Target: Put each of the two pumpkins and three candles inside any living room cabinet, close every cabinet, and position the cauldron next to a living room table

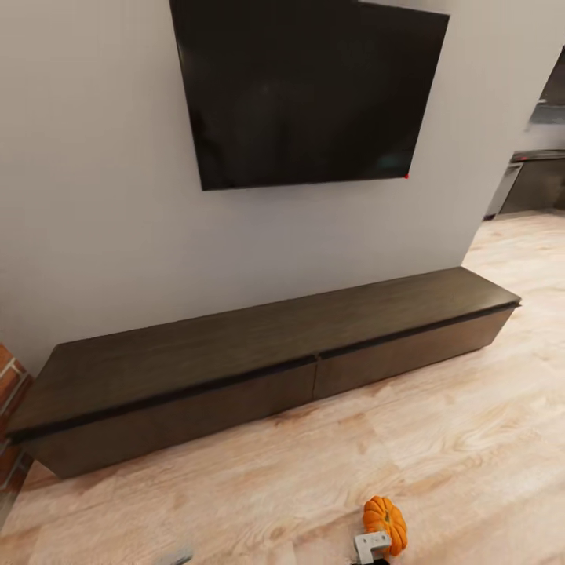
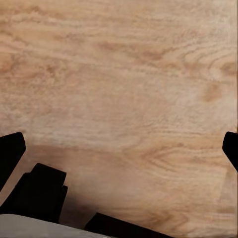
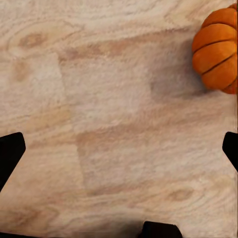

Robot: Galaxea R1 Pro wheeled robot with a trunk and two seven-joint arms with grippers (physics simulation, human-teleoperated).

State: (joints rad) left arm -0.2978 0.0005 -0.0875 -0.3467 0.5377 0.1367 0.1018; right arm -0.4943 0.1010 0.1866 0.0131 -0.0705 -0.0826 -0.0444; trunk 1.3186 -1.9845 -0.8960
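One small orange ribbed pumpkin [image 1: 384, 523] lies on the light wood floor in front of the cabinet, right beside a pale grey part of my right arm [image 1: 372, 544]. In the right wrist view the pumpkin [image 3: 218, 47] sits off to one side, outside the span of the fingers. My right gripper [image 3: 119, 148] is open with bare floor between its black fingertips [image 3: 11, 151]. My left gripper [image 2: 119, 148] is also open over bare floor. The long, low dark brown cabinet [image 1: 259, 369] stands against the wall with its drawer fronts shut.
A large black screen [image 1: 306, 86] hangs on the pale wall above the cabinet. Red brick [image 1: 9, 392] shows at the cabinet's left end. At the far right an opening [image 1: 537, 157] leads to another room with dark units. Wood floor [image 1: 439, 439] stretches before the cabinet.
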